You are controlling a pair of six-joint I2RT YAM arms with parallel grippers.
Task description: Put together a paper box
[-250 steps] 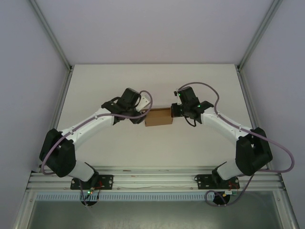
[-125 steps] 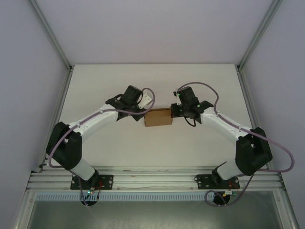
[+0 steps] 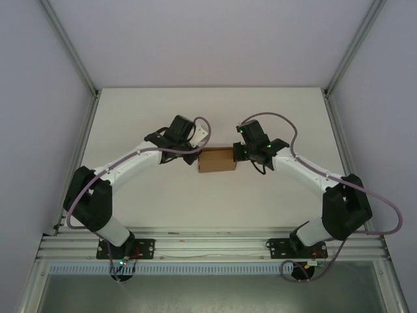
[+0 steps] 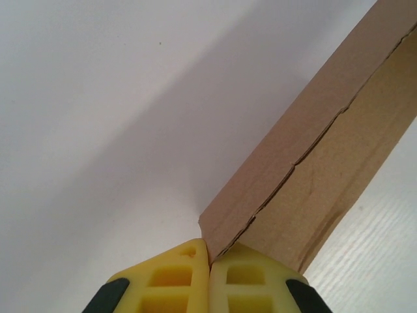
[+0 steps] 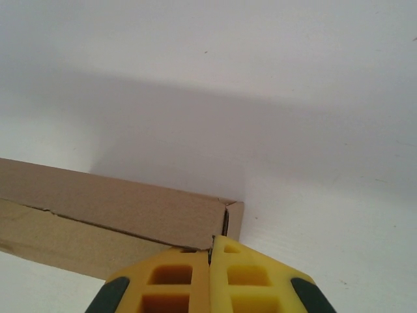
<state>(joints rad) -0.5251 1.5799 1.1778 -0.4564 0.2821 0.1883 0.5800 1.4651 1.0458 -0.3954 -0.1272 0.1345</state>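
The small rectangular brown kraft cardboard box (image 3: 217,160) is held above the white table (image 3: 215,208) at mid-depth, between the two arms and long side across.

The left gripper (image 3: 197,155) meets the box at its left end. In the left wrist view the yellow fingers (image 4: 169,280) are closed to a narrow seam, and a corner edge of the box (image 4: 326,143) runs into that seam.

The right gripper (image 3: 237,154) meets the box at its right end. In the right wrist view its yellow fingers (image 5: 254,277) are likewise pressed together on the box corner (image 5: 98,208). A dark slit shows at the end flap just above them.
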